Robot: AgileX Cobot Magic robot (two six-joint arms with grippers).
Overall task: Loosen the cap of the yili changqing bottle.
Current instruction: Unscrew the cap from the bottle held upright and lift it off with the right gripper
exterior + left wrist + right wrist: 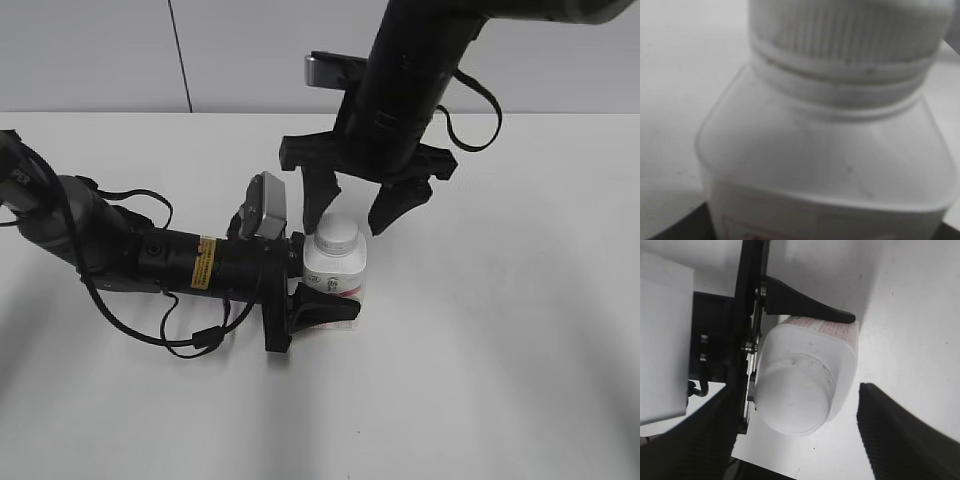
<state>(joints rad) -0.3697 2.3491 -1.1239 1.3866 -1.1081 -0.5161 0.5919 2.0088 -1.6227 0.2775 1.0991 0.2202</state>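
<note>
The yili changqing bottle stands upright on the white table, white with a pink-red label low on its side. Its white ribbed cap sits on the neck. My left gripper lies level on the table and is shut on the bottle's body. The bottle and the cap fill the left wrist view, blurred. My right gripper hangs open just above the cap, one finger on each side, not touching. The right wrist view shows the cap, the bottle and my open fingers.
The left arm's black body and its cables lie across the table to the left of the bottle. The right arm comes down from the top. A grey wall runs behind the table's far edge.
</note>
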